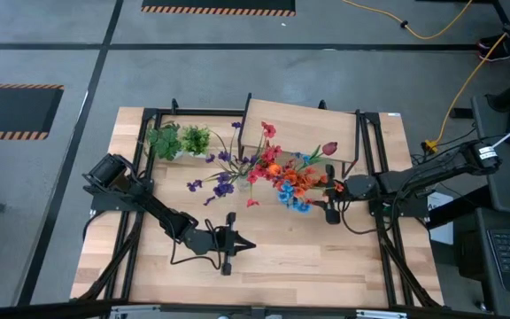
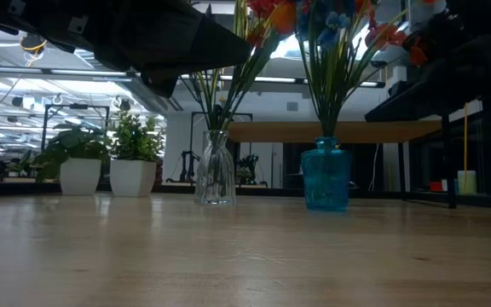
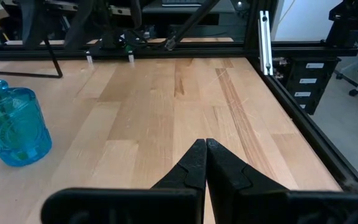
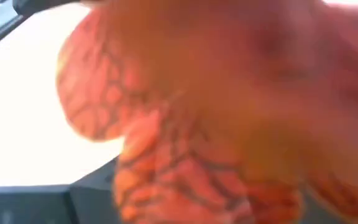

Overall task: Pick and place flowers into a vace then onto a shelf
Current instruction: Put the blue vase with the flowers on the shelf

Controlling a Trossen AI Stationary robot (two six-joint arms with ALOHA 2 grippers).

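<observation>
Left gripper [image 3: 205,149] jaws pinched shut on nothing, right gripper [image 1: 333,194] jaws can't tell, nosing into orange-red flowers [image 1: 292,180] in the blue glass vase [image 2: 326,176]; a nudge could tip it.

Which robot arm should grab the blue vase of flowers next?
Probably the right. The right gripper is beside the flowers in the blue vase, with orange petals filling its wrist view. The left gripper is shut, empty and farther off over bare table.
</observation>
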